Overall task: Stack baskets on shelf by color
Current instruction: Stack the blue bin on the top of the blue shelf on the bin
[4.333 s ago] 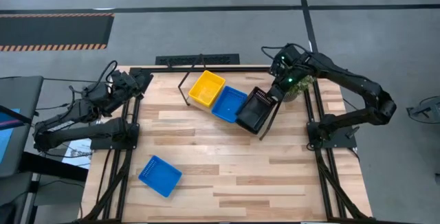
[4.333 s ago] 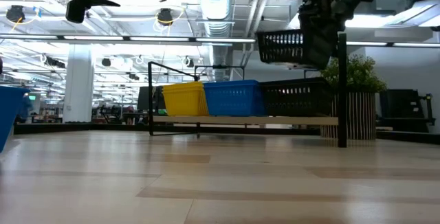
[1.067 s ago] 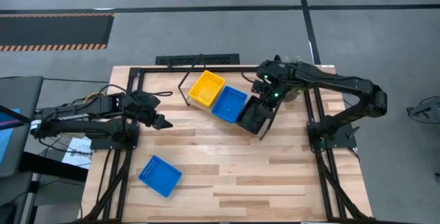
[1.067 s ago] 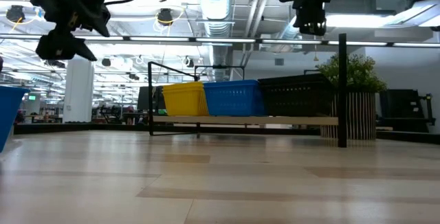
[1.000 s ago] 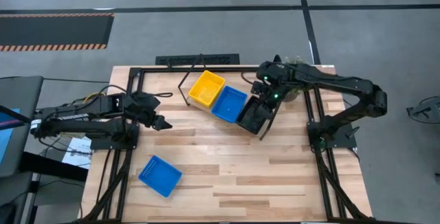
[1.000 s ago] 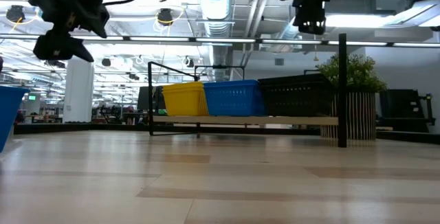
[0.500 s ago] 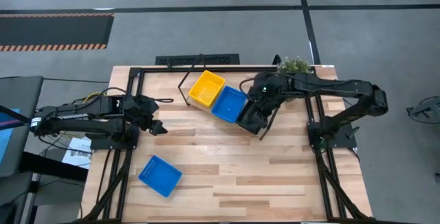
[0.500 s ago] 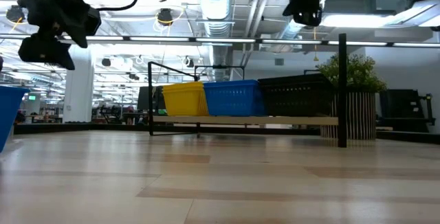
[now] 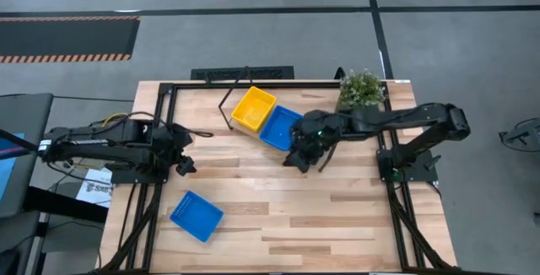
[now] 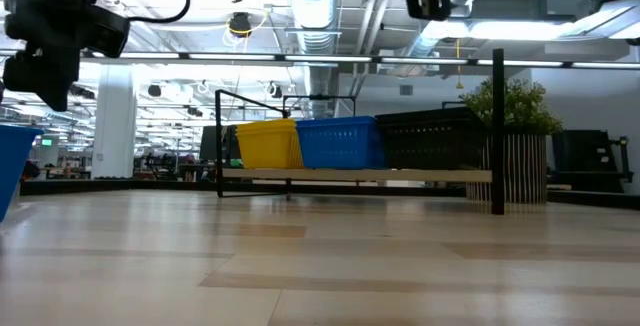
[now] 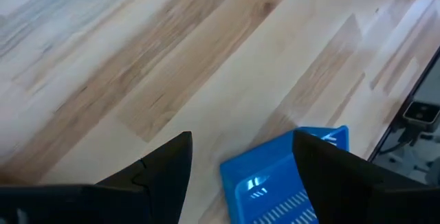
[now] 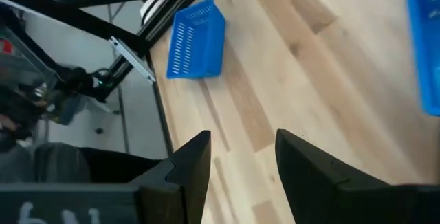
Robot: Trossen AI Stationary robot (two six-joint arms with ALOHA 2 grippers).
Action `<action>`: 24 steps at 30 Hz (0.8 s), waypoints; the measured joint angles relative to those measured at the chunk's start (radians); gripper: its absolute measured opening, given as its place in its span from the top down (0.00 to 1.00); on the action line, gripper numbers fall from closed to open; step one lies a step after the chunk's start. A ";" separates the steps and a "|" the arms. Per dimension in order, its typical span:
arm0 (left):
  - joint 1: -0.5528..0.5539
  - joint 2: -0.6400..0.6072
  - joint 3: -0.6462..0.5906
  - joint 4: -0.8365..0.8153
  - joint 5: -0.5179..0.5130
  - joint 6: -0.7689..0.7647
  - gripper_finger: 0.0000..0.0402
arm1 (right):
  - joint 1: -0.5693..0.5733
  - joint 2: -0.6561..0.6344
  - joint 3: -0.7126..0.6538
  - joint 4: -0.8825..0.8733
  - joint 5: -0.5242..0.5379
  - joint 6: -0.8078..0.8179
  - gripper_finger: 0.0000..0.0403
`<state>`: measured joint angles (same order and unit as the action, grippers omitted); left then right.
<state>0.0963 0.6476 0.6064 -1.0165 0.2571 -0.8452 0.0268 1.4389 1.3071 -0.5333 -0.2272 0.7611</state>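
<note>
The shelf stands at the table's far middle and carries a yellow basket, a blue basket and a black basket side by side; in the high view my right arm covers most of the black one. A loose blue basket lies flat on the table near the front left. My left gripper hangs open above the table, a little short of that basket. Just in front of the shelf, my right gripper is open and holds nothing.
A potted green plant stands at the far right corner behind the shelf. Black frame rails run along the table's left and right sides. Bare wood shows between the shelf and the loose basket.
My left gripper has moved toward the table's near edge, closer to the loose blue basket. My right gripper has drawn away from the black basket toward the near left, uncovering the plant. The black basket that my right gripper held up is now down on the shelf; the other baskets have stayed where they were.
</note>
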 joint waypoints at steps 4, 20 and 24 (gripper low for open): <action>-0.031 0.000 0.000 -0.005 -0.011 0.007 0.41 | 0.041 0.059 0.000 0.037 0.002 0.070 0.55; -0.126 0.000 0.000 -0.092 0.019 0.011 0.41 | 0.246 0.152 0.000 0.246 0.046 0.287 0.55; -0.143 0.000 0.000 -0.089 0.020 -0.003 0.41 | 0.296 0.153 0.000 0.260 0.116 0.303 0.56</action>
<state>-0.0464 0.6479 0.6064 -1.1053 0.2769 -0.8482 0.3227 1.5917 1.3071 -0.2738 -0.1111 1.0637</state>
